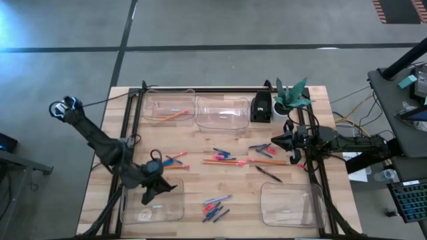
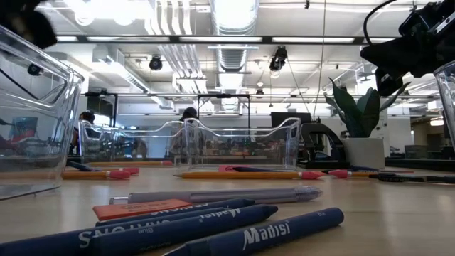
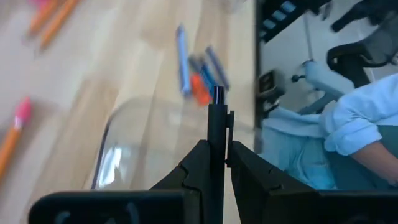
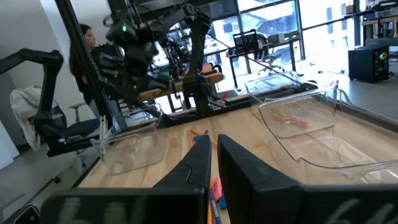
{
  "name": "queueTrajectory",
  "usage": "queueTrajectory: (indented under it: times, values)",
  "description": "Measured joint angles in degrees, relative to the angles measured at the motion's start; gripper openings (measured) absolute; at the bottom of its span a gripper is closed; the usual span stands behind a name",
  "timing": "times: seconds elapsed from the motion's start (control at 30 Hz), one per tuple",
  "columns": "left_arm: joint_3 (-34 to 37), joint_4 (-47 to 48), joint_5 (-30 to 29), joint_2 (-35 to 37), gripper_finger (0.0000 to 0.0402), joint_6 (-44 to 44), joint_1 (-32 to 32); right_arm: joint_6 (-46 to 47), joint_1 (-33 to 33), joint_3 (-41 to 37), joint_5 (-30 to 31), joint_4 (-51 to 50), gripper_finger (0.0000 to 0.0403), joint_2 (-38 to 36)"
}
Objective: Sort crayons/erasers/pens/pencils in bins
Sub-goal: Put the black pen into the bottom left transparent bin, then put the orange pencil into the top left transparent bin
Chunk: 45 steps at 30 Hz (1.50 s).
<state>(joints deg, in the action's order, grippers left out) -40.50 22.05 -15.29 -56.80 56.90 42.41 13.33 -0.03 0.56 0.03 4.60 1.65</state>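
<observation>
Left gripper (image 1: 162, 189) jaws clenched on a black pen (image 3: 216, 134) over near-left bin (image 1: 127, 212), right gripper (image 1: 275, 141) jaws nearly closed, empty.

Table (image 1: 200, 183): pale wood planks, smooth, satin sheen in low view. Bins (image 1: 222, 112): clear glossy plastic, strong highlights on rims. Crayons (image 2: 213, 226): matt blue wrap with white print. Pencils (image 1: 223, 161): orange, smooth, pink rubbery ends. Pen (image 3: 216, 118) in left gripper (image 3: 216, 163): dark, smooth, slight gloss at tip. Gripper fingers: matt black plastic. Right gripper (image 4: 213, 158): same matt black finish. Frame rails (image 1: 133, 113) along table edges: black metal, dull. Plant pot (image 2: 362, 152) at far right corner: matt white.
</observation>
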Motion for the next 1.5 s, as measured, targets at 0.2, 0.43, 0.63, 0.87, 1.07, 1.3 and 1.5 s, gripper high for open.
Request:
queueTrajectory:
  times: [0.2, 0.43, 0.63, 0.87, 1.07, 1.3, 1.5]
  values:
    - [4.82, 0.04, 3.75, -2.44, 0.0033, 8.85, 0.78, 0.02, 0.0, 0.02, 0.0, -0.02, 0.0022, 0.0]
    - [7.73, 0.02, 7.52, -6.4, 0.0033, 13.8, 0.76, 0.0, 0.02, 0.0, 0.0, -0.02, 0.0022, 0.0]
    - [8.32, -0.6, 8.94, -10.15, 0.0033, 14.84, 0.7, 0.02, 0.0, 0.01, 0.0, -0.02, 0.0022, 0.0]
    - [8.28, -1.01, 9.4, -12.67, 0.0033, 14.76, 0.7, 0.0, 0.02, 0.0, 0.0, -0.02, 0.0022, 0.0]
    - [8.28, -1.05, 9.44, -12.67, 0.0049, 14.82, 0.7, 0.0, 0.0, 0.0, 0.02, -0.02, 0.0022, 0.0]
    - [8.3, -1.81, 9.68, -12.45, 0.0075, 14.98, 0.7, 0.0, 0.01, 0.01, 0.01, -0.02, 0.0022, 0.0]
    - [6.82, -1.95, 9.61, -10.83, 0.0077, 14.7, 0.68, 0.02, 0.01, 0.01, 0.01, -0.02, 0.0022, 0.0]
